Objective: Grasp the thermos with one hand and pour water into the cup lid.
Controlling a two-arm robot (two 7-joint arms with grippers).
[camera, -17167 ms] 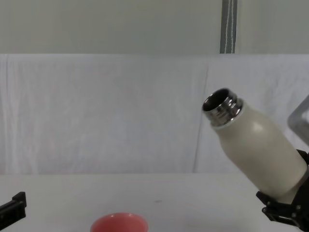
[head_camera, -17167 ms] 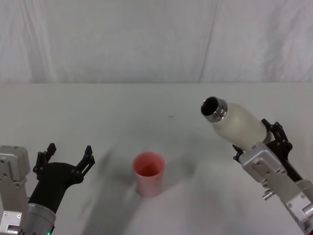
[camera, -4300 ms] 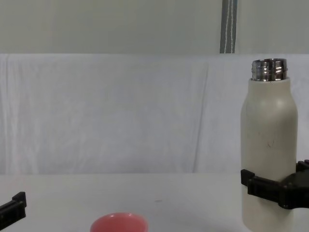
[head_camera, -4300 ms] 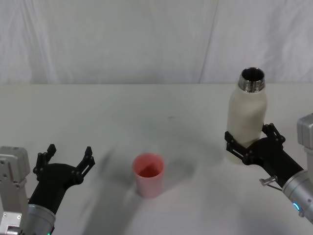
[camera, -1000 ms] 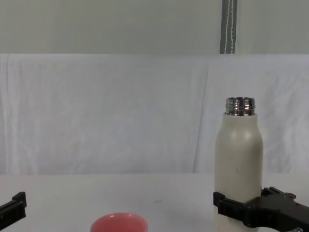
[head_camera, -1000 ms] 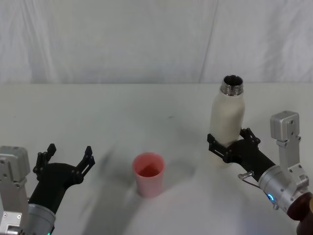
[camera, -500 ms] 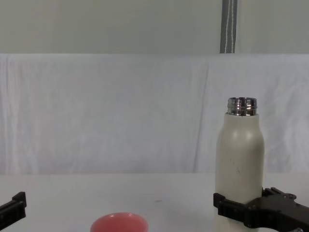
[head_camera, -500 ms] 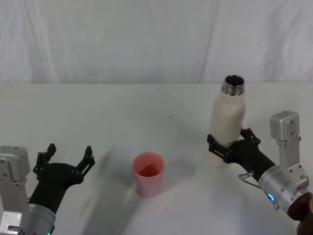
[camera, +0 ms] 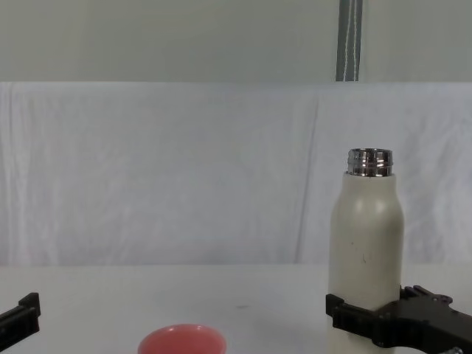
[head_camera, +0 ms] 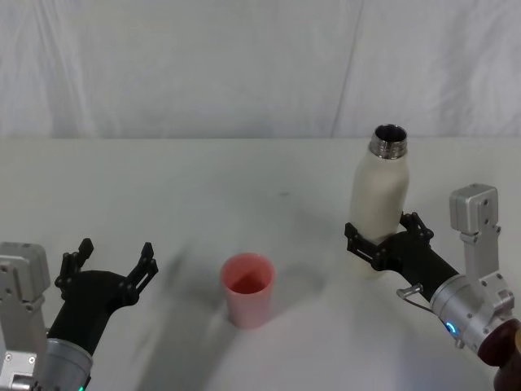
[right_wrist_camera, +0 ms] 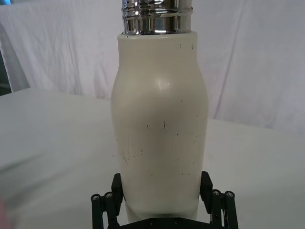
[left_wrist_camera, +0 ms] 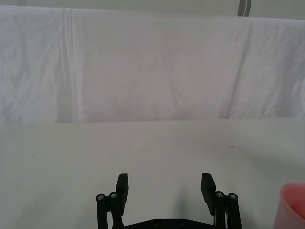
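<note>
Right gripper: the right gripper [head_camera: 380, 246], black plastic with 2 fingers on a grey metal arm, has its fingers open around the lower body of the tall cream-white matte thermos [head_camera: 378, 208], 1 finger on each side.
Thermos: upright between the right gripper's fingers, its shiny threaded steel neck [camera: 369, 162] uncapped and pointing up; whether its base touches the white counter [head_camera: 244, 187] cannot be told from the views.
Right wrist view: the bottle's cream body [right_wrist_camera: 160, 129] rises straight from between the 2 black fingertips [right_wrist_camera: 106, 202], with small dark scuffs on its paint.
Cup lid: the small round pink-red cup lid stands upright on the counter, well apart from the right gripper on its inner side and a little nearer the robot, roughly between the 2 grippers.
Left gripper: the left gripper [head_camera: 114, 265] is low at the counter's near edge, fingers spread apart and holding nothing, with the cup lid off to its inner side.
Backdrop: a white cloth [head_camera: 244, 65] hangs behind the counter, beyond both grippers.
</note>
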